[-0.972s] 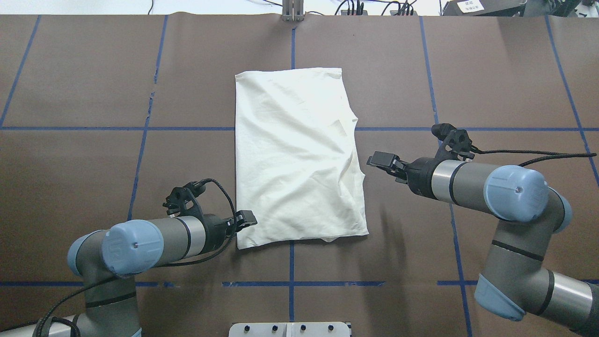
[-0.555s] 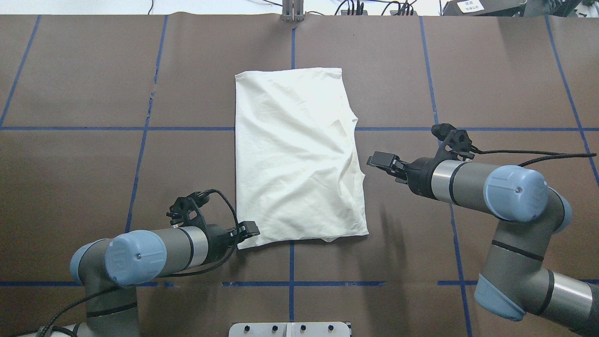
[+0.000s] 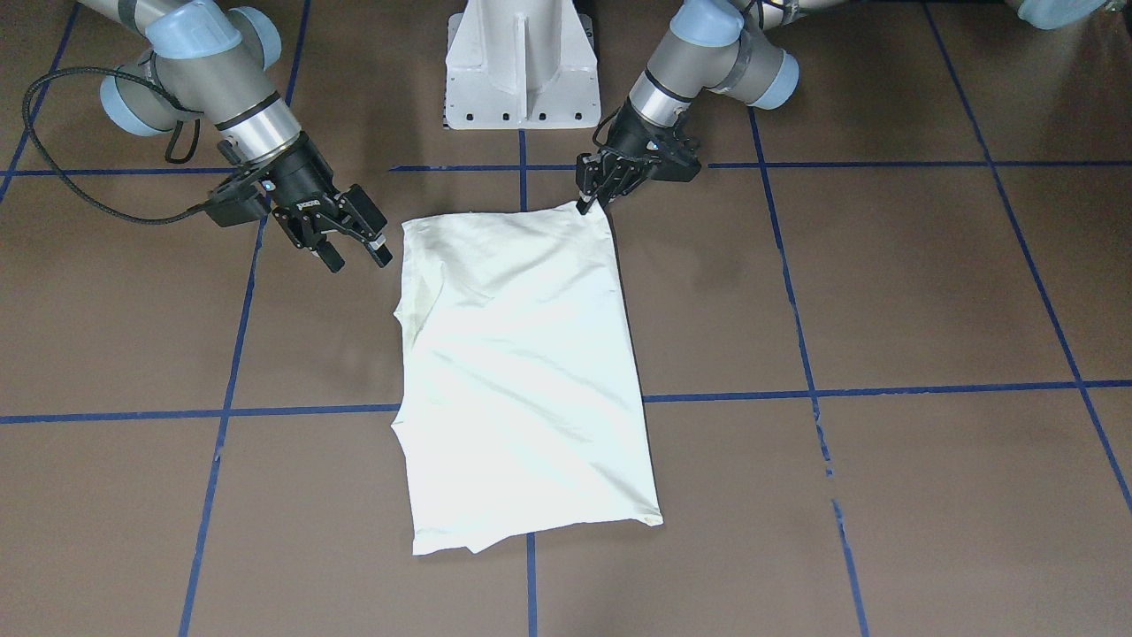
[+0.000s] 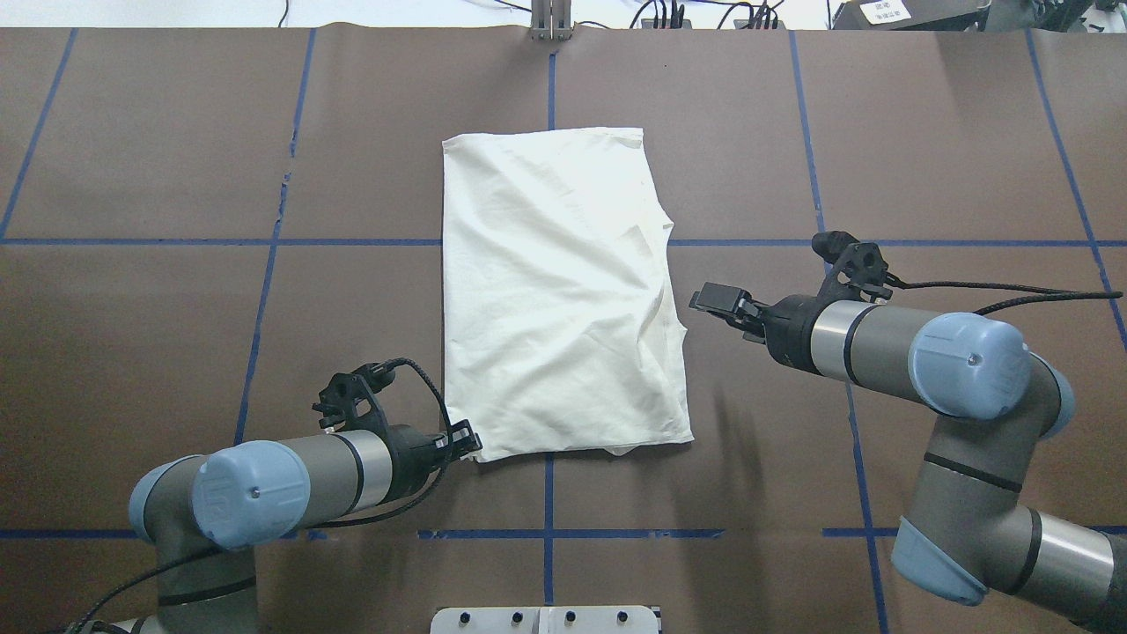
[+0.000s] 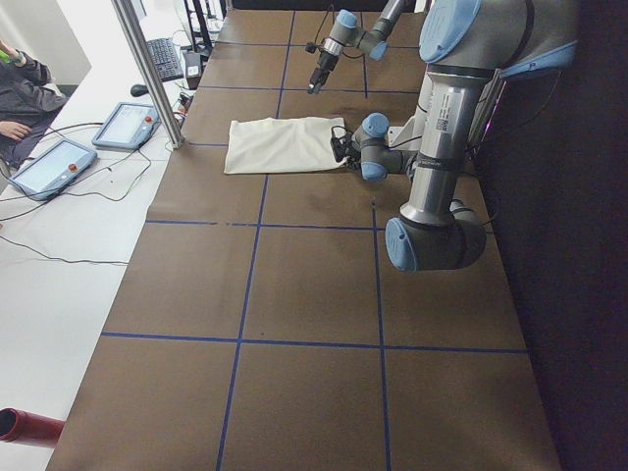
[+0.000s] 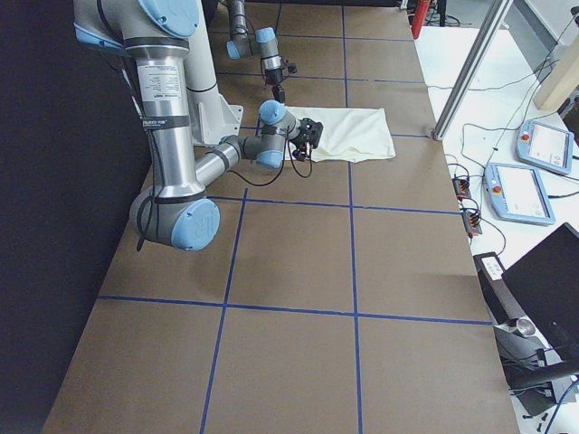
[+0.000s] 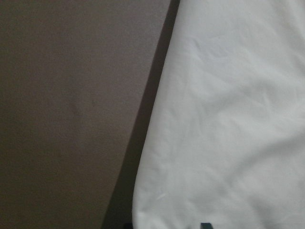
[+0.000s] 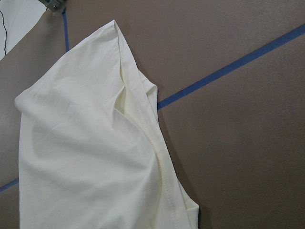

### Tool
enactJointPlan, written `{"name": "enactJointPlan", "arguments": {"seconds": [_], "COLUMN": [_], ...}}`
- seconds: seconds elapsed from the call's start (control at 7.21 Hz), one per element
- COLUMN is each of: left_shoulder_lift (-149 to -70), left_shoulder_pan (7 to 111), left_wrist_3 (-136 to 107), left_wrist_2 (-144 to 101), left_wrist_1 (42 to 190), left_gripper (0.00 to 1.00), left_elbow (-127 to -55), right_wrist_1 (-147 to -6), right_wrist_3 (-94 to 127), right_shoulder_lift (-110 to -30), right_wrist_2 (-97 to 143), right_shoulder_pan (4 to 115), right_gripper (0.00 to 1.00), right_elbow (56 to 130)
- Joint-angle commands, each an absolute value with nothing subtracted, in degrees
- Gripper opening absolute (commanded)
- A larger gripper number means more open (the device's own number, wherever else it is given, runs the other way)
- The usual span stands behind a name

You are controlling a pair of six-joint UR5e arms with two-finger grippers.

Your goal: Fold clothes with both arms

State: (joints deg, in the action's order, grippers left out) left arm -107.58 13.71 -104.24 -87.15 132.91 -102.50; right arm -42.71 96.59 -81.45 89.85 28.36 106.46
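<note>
The cream shirt (image 4: 559,295) lies folded into a plain rectangle in the middle of the brown table, also seen as the shirt (image 3: 522,372). My left gripper (image 4: 467,443) sits low at its near-left corner and is still part open, closing on that corner; from the front the left gripper (image 3: 584,205) is closing around the corner. The left wrist view is filled by the shirt edge (image 7: 224,119). My right gripper (image 4: 702,302) hovers open just off the shirt's right edge, nothing in it; its fingers (image 3: 383,257) are spread. The right wrist view shows the shirt's hemmed fold (image 8: 143,109).
The white pedestal base (image 3: 520,71) stands at the robot's side of the table. Blue tape lines (image 4: 548,493) cross the brown cover. Off the far edge are a metal post (image 5: 147,69), teach pendants (image 5: 123,123) and a person's arm (image 5: 15,98).
The left gripper has slid toward the robot onto the shirt's near-left corner, and the corner has pulled in under it. The right arm has barely moved.
</note>
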Motion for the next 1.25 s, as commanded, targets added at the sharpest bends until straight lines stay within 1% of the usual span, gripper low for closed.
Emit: {"name": "enactJointPlan", "arguments": {"seconds": [0.0, 0.14, 0.28, 0.42, 0.69, 0.83, 0.97, 1.11], "left_shoulder_lift": [-107.4, -107.5, -107.6, -107.7, -107.8, -107.9, -107.9, -107.8], "left_shoulder_pan": [13.6, 13.4, 13.2, 13.2, 13.2, 13.2, 13.2, 13.2], "left_wrist_3": [-104.2, -104.2, -104.2, -104.2, -104.2, -104.2, -104.2, -104.2], "left_wrist_2": [-87.1, -87.1, -87.1, -87.1, -87.1, -87.1, -87.1, -87.0], "left_wrist_1": [132.6, 131.6, 131.2, 131.2, 131.2, 131.2, 131.2, 131.2], "left_gripper": [0.00, 0.00, 0.00, 0.00, 0.00, 0.00, 0.00, 0.00], "left_elbow": [-102.7, -102.7, -102.7, -102.8, -102.9, -102.9, -102.8, -102.8], "right_wrist_1": [-42.9, -43.2, -46.4, -52.7, -64.4, -70.9, -75.3, -79.1], "right_wrist_3": [96.6, 97.0, 100.1, 103.0, 109.6, 112.7, 116.1, 119.7], "right_shoulder_lift": [-81.2, -80.9, -80.2, -76.3, -71.2, -69.7, -69.7, -69.7], "right_wrist_2": [87.9, 87.1, 86.8, 86.1, 83.0, 81.5, 80.3, 79.7], "right_shoulder_pan": [26.6, 25.7, 25.3, 24.8, 21.5, 19.5, 17.2, 15.0], "right_gripper": [0.99, 0.96, 0.88, 0.83, 0.81, 0.80, 0.80, 0.78], "right_elbow": [106.1, 106.1, 106.7, 107.1, 107.6, 109.1, 111.7, 113.4]}}
